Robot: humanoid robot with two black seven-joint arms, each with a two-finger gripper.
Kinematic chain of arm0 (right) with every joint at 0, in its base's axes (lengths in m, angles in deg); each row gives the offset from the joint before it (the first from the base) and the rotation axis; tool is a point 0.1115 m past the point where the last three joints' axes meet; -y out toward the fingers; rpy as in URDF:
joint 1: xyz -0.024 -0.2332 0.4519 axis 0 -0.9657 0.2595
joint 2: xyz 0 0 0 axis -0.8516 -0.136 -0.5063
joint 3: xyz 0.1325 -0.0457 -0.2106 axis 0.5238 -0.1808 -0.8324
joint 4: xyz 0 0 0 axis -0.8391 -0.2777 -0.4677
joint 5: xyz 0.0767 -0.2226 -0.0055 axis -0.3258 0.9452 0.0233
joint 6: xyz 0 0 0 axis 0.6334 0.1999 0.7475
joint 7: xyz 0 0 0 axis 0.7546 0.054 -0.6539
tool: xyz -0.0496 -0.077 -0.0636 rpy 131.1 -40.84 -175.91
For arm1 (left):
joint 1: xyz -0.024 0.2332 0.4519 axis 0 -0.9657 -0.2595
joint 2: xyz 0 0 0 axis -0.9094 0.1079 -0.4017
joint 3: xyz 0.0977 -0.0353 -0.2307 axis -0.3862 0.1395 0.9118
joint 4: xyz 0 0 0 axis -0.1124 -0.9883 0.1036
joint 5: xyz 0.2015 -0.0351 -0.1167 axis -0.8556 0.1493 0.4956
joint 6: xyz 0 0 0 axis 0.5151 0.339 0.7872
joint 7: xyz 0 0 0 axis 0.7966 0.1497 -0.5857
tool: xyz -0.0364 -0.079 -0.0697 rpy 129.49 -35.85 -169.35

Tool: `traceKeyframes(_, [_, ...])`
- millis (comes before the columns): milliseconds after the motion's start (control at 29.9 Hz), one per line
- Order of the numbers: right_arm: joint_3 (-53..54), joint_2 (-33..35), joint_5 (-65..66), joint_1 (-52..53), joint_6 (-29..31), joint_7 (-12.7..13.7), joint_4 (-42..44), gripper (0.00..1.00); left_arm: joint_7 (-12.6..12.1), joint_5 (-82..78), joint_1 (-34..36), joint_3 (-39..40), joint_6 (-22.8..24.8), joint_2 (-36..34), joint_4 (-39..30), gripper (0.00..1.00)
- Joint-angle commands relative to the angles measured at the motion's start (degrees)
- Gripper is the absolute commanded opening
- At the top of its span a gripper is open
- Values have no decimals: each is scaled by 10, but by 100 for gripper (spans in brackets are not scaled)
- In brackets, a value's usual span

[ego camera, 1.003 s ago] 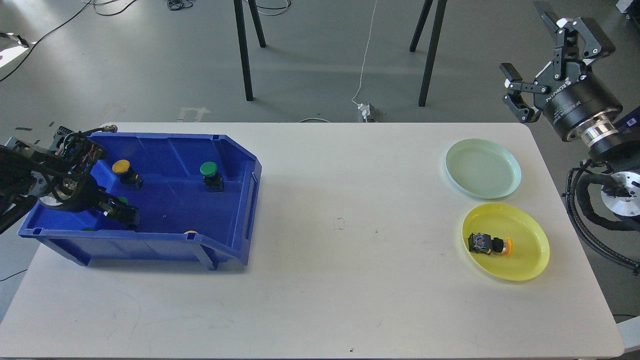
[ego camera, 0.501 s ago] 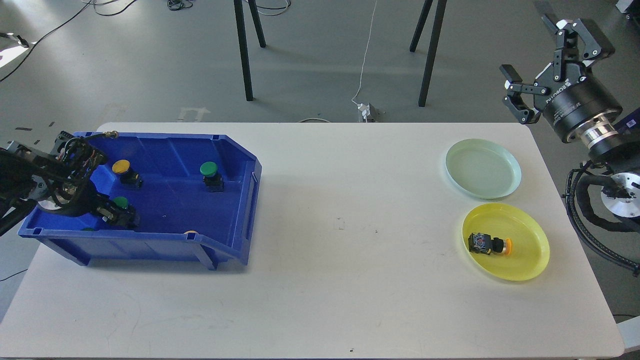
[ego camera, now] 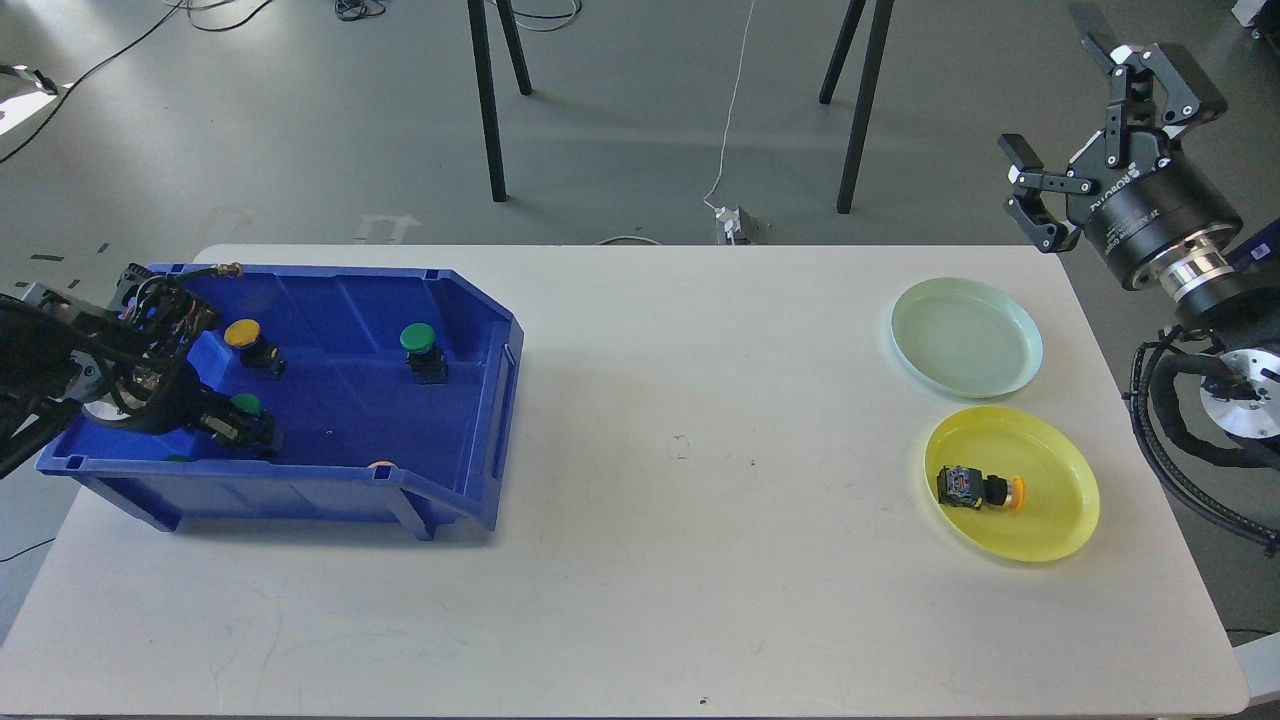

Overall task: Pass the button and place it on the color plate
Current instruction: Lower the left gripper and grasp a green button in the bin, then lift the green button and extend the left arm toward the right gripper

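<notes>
Left end effector (ego camera: 243, 428) sits low inside the blue bin (ego camera: 330, 480), at the near-left corner. Its fingers are dark and bunched around a green button (ego camera: 244, 405); whether they are closed on it or just beside it cannot be told. Green cap shows just above the fingertips.

Other buttons in the bin: a yellow button (ego camera: 243, 334) upright toward the back left, near the left arm's cabling; a second green button (ego camera: 418, 340) upright mid-bin, well apart from the end effector. An orange cap (ego camera: 380, 465) peeks just over the bin's near wall; a sliver of green (ego camera: 176, 458) shows at the near-left wall. Too little visible to say more of either.

Right end effector (ego camera: 1085, 125) is raised off the far right corner of the counter (ego camera: 680, 560), fingers spread wide, nothing between them.

On the counter's right side, two plates close together. Pale green plate (ego camera: 1015, 345) farther back, bare. Yellow plate (ego camera: 1055, 500) nearer, holding one button (ego camera: 975, 488) lying on its side, black body to the left, orange-yellow cap pointing right, in the plate's left half.

Bin stands at the counter's left, open sloped end facing right.
</notes>
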Motion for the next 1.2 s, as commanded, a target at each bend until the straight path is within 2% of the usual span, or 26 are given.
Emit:
traceKeyframes(0, [1,0,0,-2,0,0,0,96,0,0,1,0,0,0,0,17])
traceKeyframes(234, [1,0,0,-2,0,0,0,96,0,0,14,7,0,-2,-7,15])
traceKeyframes(434, [2,0,0,-3,-1,0,0,96,0,13,69,4,0,-39,-48,16])
traceKeyframes(635, [2,0,0,-6,-1,0,1,96,0,61,100,10,0,-119,-141,16])
traceKeyframes(802, [3,-5,0,-6,-1,0,1,96,0,191,125,20,0,-201,-253,16])
traceKeyframes(936, [3,-5,0,-6,-1,0,1,96,0,326,125,76,0,-250,-320,16])
traceKeyframes(1069, [1,-7,0,-9,-3,0,0,96,0,506,116,151,0,-226,-317,16])
traceKeyframes(1170, [1,-17,0,-18,-8,0,-1,96,0,627,104,153,0,-141,-301,16])
